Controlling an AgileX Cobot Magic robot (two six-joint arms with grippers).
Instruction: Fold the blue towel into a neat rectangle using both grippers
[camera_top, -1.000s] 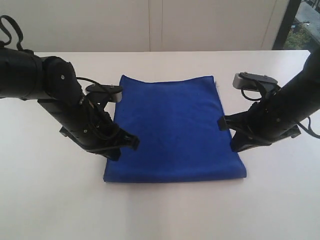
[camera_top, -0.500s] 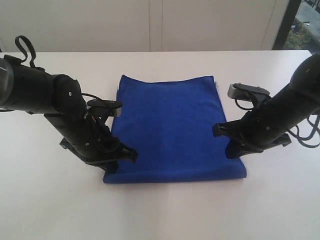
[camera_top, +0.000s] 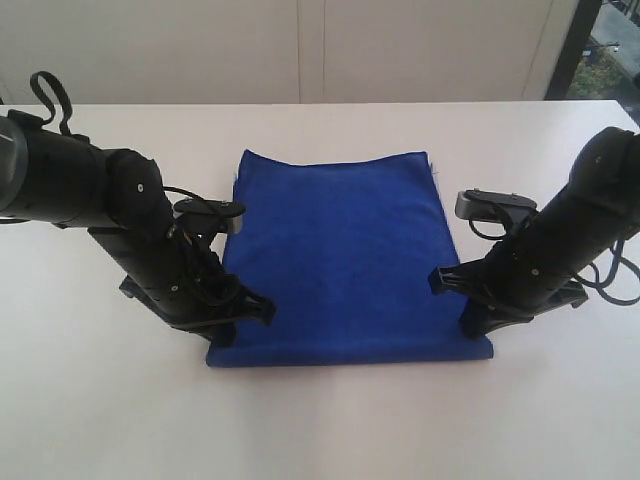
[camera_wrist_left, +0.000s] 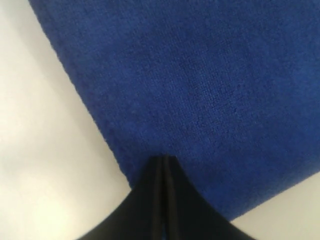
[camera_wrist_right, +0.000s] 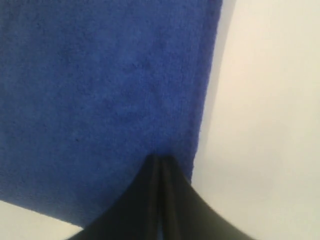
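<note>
While on table (camera_top: 330, 425), towel (camera_top: 340, 250) beneath grippers (camera_top: 230, 333) (camera_top: 477, 328)

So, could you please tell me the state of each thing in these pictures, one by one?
Deep blue plush towel: lying flat on the white table, not lifted.
Black left gripper: fingers shut, tips at the towel's near left corner; pinch unclear.
Black right gripper: fingers shut, tips at the towel's near right corner; pinch unclear.
</note>
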